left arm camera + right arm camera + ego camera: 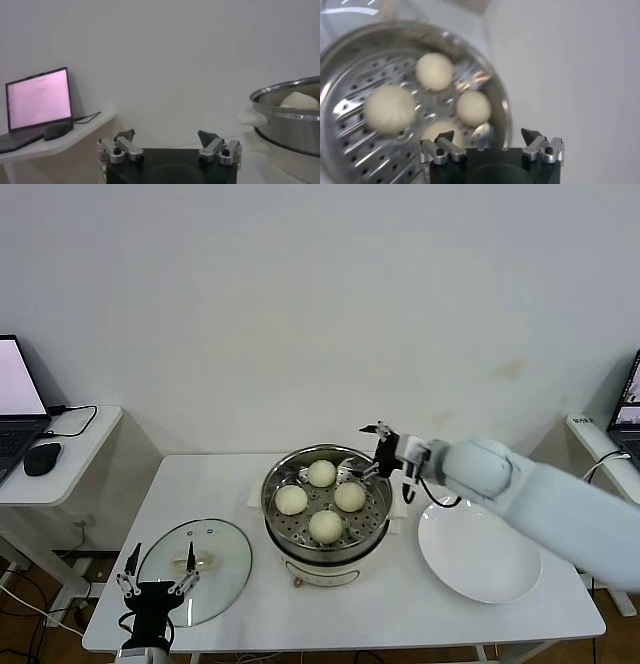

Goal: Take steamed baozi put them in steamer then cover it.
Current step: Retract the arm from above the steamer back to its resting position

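Baozi loaded, lid next

Four smooth cream-white steamed baozi (320, 498) sit in the shiny perforated steel steamer (275, 484) at the white table's (200, 484) centre. Right gripper (372, 452) hovers over its far rim, released, empty. Covering comes next: the clear glass cover (222, 546) lies near the table's front-left corner beside the left gripper (155, 582), also spread empty.

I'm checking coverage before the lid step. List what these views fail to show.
- Head view: the left gripper is cut by the bottom edge, its arm unseen.
- Left wrist view: the round shiny steel steamer runs off the frame's edge; one cream-white bun peeks over its rim.
- Right wrist view: the right gripper hides part of one bun.
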Robot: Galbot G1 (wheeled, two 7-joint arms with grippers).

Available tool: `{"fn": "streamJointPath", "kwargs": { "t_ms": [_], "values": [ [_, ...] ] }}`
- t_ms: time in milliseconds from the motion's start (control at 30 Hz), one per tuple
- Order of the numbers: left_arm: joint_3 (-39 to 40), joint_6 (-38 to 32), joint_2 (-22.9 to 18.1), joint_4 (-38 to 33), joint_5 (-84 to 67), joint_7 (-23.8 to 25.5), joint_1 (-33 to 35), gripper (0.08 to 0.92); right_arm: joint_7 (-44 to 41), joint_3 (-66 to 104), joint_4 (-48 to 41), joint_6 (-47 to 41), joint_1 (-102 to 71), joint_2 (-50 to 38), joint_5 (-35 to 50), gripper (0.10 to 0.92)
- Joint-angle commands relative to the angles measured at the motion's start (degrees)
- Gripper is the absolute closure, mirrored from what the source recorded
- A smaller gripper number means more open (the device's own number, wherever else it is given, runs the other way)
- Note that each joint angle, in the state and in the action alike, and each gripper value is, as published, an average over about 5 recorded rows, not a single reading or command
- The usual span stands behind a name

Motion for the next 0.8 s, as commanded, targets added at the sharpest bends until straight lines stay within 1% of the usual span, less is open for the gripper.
{"fn": "streamJointPath", "kwargs": {
  "t_ms": [33,133,267,367,500,667,733,800],
  "values": [
    [0.8,0.1,-0.4,1.0,1.3,-0.1,0.1,0.177,14.6,51.6,5.4,23.7,-51.8,8.5,-10.6,0.203],
    [1.4,-0.1,-0.7,1.9,3.4,-0.1,0.1,0.177,11.4,61.9,6.2,27.3,-60.2,17.1,-13.7,0.203],
    [2.0,-0.5,-1.2,3.5,7.8,-0.4,-0.2,0.177,6.5,71.5,5.7,29.6,-66.9,26.8,-14.0,0.202],
    [1.9,-1.0,-1.3,5.7,15.2,-1.6,-0.8,0.177,2.8,77.6,5.1,30.2,-70.8,33.4,-14.6,0.203],
    [-0.4,-3.9,-1.6,10.2,31.4,-3.8,-2.1,0.177,0.2,82.7,5.2,28.8,-75.1,39.1,-15.4,0.203],
    [-6.8,-7.1,-2.6,15.8,62.0,-7.7,-2.9,0.177,1.4,84.5,5.7,28.8,-79.9,42.5,-15.9,0.203],
    [-8.7,-7.1,-2.5,16.8,69.4,-7.9,-2.2,0.177,3.0,84.5,5.5,29.4,-80.9,43.1,-16.2,0.203],
    [-9.2,-5.9,-1.6,17.0,72.7,-7.6,-0.4,0.177,4.2,84.7,4.9,29.9,-81.1,43.6,-16.6,0.203]
  ]
}}
